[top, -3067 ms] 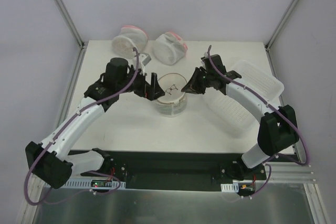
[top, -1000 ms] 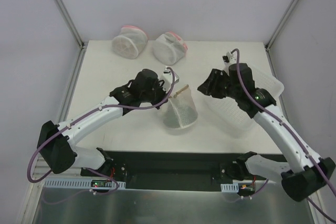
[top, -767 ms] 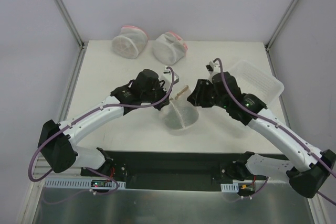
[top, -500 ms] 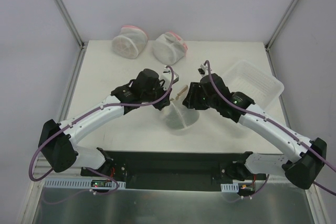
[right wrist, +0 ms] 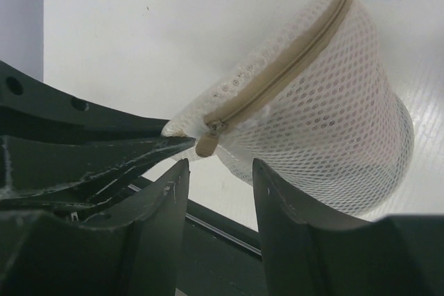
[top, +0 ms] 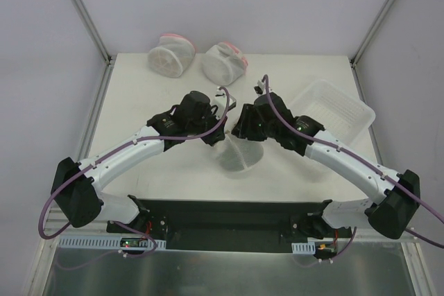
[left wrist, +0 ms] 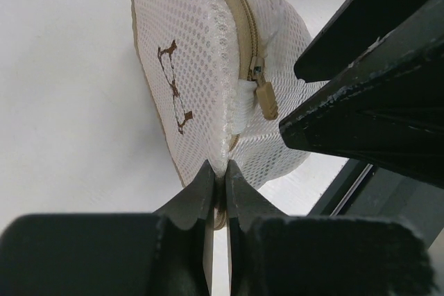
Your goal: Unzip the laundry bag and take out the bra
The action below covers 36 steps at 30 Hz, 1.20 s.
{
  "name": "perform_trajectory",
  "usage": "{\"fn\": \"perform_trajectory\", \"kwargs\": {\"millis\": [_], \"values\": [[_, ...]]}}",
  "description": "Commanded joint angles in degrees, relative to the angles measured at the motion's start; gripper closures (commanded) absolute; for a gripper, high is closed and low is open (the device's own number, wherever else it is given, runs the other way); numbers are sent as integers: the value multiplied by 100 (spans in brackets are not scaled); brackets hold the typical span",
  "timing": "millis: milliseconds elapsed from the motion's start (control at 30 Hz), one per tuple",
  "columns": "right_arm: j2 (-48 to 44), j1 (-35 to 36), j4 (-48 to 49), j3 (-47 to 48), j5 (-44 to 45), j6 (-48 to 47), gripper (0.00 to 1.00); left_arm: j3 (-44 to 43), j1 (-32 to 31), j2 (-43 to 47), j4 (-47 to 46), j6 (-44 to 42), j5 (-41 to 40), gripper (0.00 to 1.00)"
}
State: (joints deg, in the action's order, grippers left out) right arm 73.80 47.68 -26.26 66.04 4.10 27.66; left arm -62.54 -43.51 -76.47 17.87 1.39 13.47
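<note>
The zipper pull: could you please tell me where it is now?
In the right wrist view, the zipper pull hangs at the left end of the laundry bag's rim, just above the open right gripper.

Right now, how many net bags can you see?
3. Two pink-trimmed pouches sit side by side at the table's far edge; the tan-rimmed laundry bag is in the middle, pinched by the left gripper.
</note>
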Motion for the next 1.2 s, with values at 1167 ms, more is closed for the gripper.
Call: {"fn": "perform_trajectory", "kwargs": {"millis": [1167], "values": [[-428, -610, -230, -3, 110, -59, 90, -12, 9, 299, -29, -323, -108, 100]]}}
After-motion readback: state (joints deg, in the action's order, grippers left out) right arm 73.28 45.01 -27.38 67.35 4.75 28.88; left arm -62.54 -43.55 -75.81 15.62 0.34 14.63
